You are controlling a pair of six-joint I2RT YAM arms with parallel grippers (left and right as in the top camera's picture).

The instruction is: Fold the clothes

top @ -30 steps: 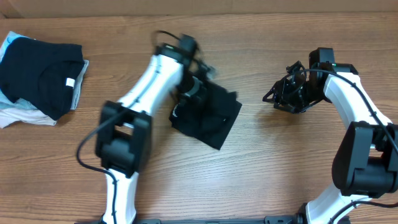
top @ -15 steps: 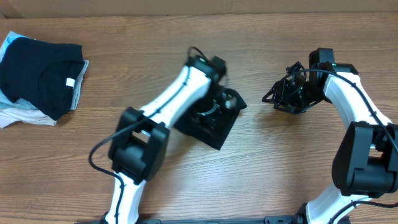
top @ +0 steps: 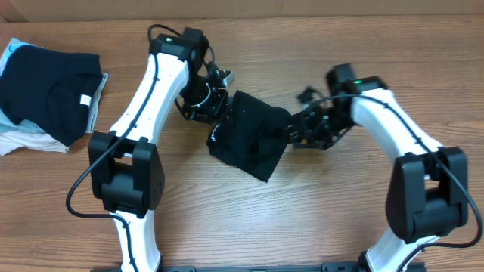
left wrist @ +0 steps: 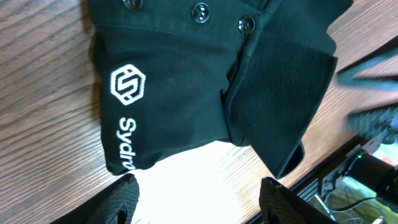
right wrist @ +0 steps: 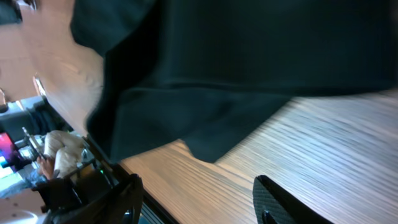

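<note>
Folded black shirt (top: 249, 143) on bench (top: 340, 219): soft, light, floppy; prob. best pinched at a corner or hem edge. Left gripper (left wrist: 199, 196) & right gripper (right wrist: 199, 199) both spread, empty.

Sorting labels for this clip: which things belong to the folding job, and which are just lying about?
Job: folded black shirt; pile of folded clothes; left gripper; right gripper.
Just there: wooden table.
</note>
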